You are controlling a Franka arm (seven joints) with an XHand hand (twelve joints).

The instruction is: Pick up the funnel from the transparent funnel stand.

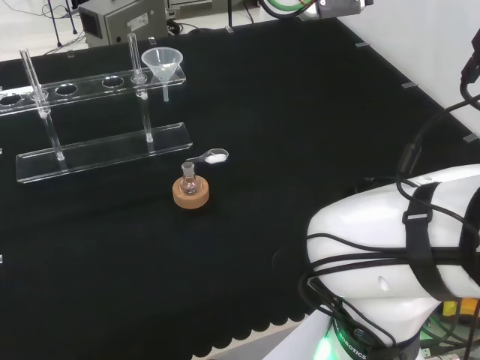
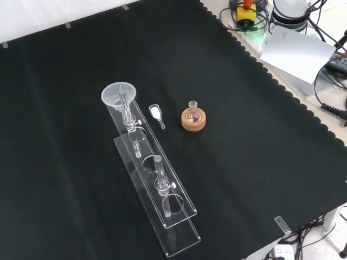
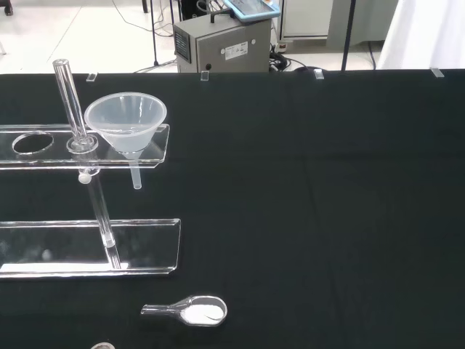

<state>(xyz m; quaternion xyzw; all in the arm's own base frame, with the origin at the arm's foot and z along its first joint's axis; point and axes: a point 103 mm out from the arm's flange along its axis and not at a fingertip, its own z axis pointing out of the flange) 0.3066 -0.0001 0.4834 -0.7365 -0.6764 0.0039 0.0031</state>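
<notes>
Hand: fingers can't be told as spread or curled.
Funnel (image 1: 163, 64): sits in end hole of transparent funnel stand (image 1: 105, 154), right end in head view, stem hanging below top rail.
Scoop (image 1: 211, 157): w/ white powder, on cloth just beside stand base.
Flask (image 1: 189, 179): small, upright on cork ring (image 1: 190, 195), near scoop.

Funnel stand (image 1: 97, 154): 9 o'clock end cut by head view's edge; likewise in wrist view (image 3: 87, 247). Flask (image 3: 102, 346) on cork ring: sliver at wrist view's 6 o'clock edge. Spoon (image 2: 156, 115) contents: white, unidentifiable.
</notes>
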